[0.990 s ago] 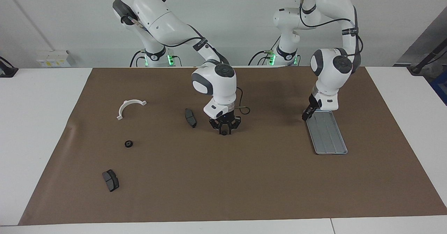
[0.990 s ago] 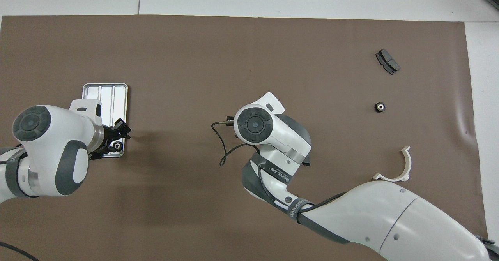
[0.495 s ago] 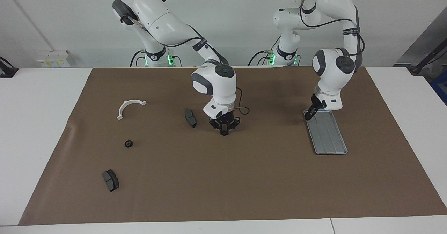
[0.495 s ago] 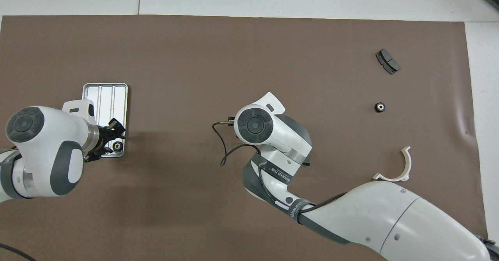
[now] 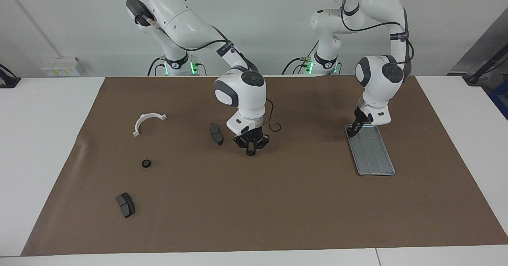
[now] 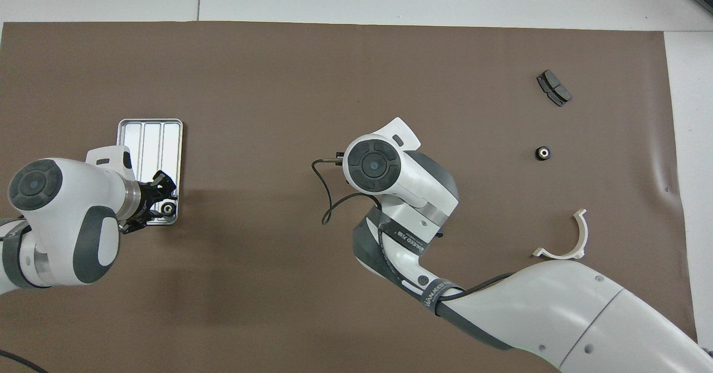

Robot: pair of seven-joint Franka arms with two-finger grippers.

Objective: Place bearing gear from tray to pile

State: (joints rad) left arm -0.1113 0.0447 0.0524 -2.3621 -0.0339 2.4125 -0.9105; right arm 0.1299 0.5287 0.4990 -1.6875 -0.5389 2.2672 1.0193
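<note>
The grey-blue tray (image 5: 373, 151) lies toward the left arm's end of the mat and also shows in the overhead view (image 6: 149, 139). A small dark bearing gear (image 6: 166, 208) sits in its corner nearest the robots. My left gripper (image 5: 352, 129) is open, low over that corner, beside the gear. My right gripper (image 5: 251, 151) is shut on a second small bearing gear, just above mid-mat; its own wrist (image 6: 373, 167) hides it from overhead. The pile is spread out: a white half-ring bracket (image 5: 147, 121), two dark brake pads (image 5: 216, 133) (image 5: 126, 205) and another gear (image 5: 146, 163).
A brown mat (image 5: 254, 210) covers the white table. One brake pad lies close beside my right gripper, toward the right arm's end. A loose cable (image 5: 274, 125) loops off the right wrist. In the overhead view the bracket (image 6: 568, 239) lies beside the right forearm.
My right gripper closed on the small gear at mid-mat, lifted slightly and shifted toward the right arm's end. My left gripper drew back a little over the tray's near corner.
</note>
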